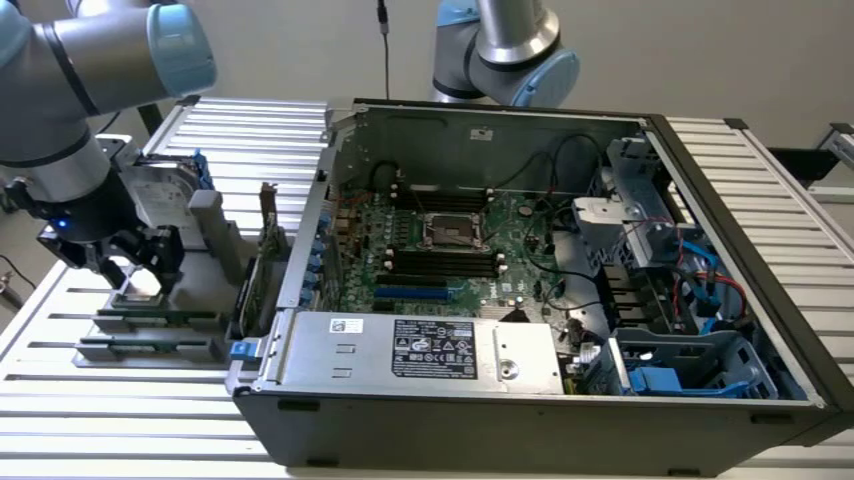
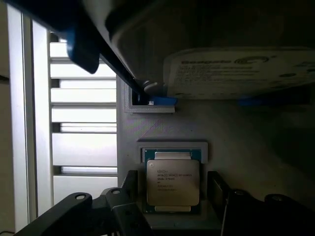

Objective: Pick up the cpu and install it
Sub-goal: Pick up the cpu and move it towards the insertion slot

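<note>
wrist view has the gripper (image 2: 173, 189) open, jaws either side of the cpu (image 2: 172, 181), which sits unlifted in its holder (image 2: 172, 146) at nine o'clock of the computer case (image 1: 534, 418); the motherboard socket (image 1: 451, 232) looks empty.

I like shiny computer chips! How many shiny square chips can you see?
1. The cpu lies flat in a grey holder outside the computer case, between the fingers of the open gripper. Others may be hidden inside the case.
</note>
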Robot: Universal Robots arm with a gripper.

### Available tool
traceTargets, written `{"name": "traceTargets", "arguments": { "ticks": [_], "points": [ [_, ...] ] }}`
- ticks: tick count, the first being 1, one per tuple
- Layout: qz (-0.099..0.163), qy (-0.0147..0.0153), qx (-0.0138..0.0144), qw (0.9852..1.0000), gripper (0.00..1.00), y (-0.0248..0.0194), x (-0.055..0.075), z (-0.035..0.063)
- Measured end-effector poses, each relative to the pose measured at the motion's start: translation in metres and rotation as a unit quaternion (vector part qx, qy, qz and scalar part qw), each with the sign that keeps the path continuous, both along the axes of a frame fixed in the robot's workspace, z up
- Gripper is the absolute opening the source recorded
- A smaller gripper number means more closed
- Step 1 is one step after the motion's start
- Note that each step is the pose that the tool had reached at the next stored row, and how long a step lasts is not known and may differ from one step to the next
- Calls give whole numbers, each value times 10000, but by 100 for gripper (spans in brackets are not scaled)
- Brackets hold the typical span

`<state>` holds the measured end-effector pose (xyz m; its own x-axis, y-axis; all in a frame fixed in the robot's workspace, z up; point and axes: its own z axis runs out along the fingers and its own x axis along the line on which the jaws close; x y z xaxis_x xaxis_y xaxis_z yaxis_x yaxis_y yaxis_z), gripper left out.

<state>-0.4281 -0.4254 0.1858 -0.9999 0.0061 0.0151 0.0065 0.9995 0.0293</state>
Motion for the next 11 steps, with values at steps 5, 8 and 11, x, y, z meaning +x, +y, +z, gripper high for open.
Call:
{"name": "traceTargets", "arguments": {
  "ticks": [5,8,11],
  "points": [
    [0,-2,1,10000,68,6,0,-9],
    [0,-3,1,10000,68,7,0,-9],
    [0,-3,1,10000,68,8,0,-9]
  ]
}}
